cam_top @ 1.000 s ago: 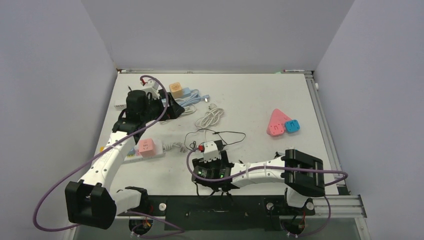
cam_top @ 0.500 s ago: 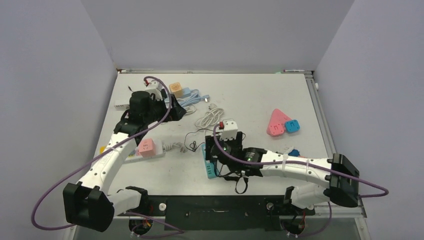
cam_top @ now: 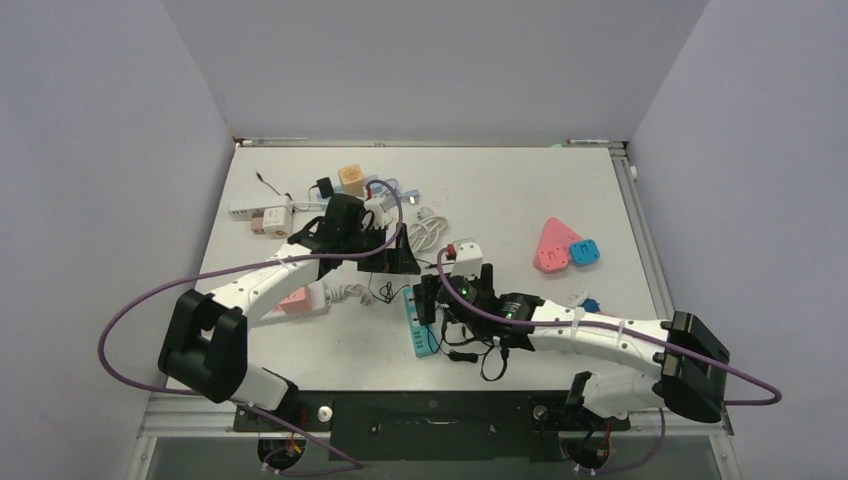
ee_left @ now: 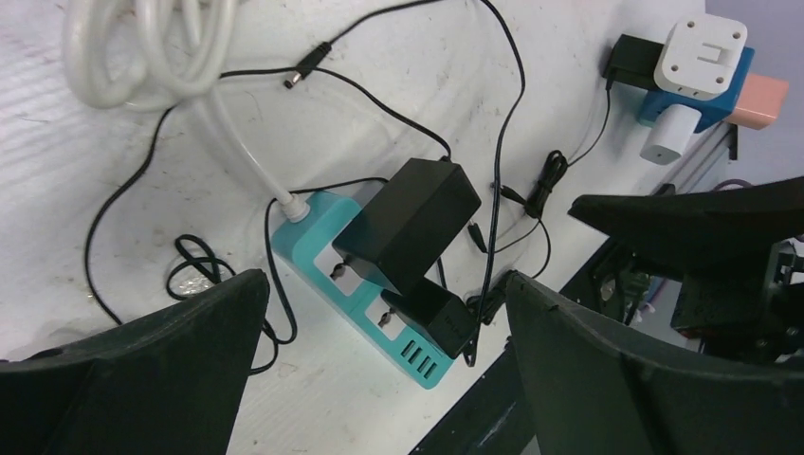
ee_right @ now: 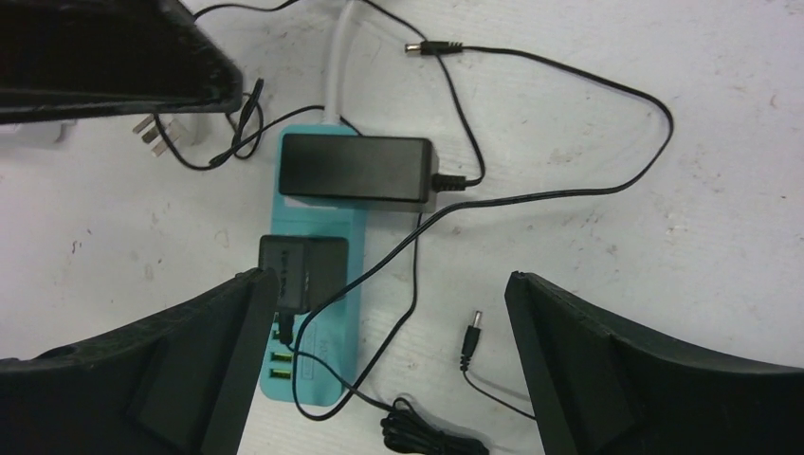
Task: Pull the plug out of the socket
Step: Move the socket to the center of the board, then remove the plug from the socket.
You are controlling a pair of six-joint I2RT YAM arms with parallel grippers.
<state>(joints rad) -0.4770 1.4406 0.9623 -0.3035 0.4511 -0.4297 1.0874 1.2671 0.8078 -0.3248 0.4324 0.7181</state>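
Both hands, the left hand (ee_left: 384, 280) and the right hand (ee_right: 384, 277), are released, with jaws wide and empty above the bench (cam_top: 520, 200). In the right wrist view, the teal power strip (ee_right: 370, 237) runs from 12 to 6 o'clock below the hand. Its large adapter (ee_right: 356, 168) lies crosswise, 9 to 3, toward 12. The small plug (ee_right: 303, 270) sits toward 9. Either hand should reach, but you will likely find the right hand squarer to the strip.

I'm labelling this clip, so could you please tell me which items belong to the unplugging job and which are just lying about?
Job: teal power strip, large black adapter, small black adapter, both plugged into it.
Lying about: pink triangular socket, blue socket block, orange cube, coiled white cable.
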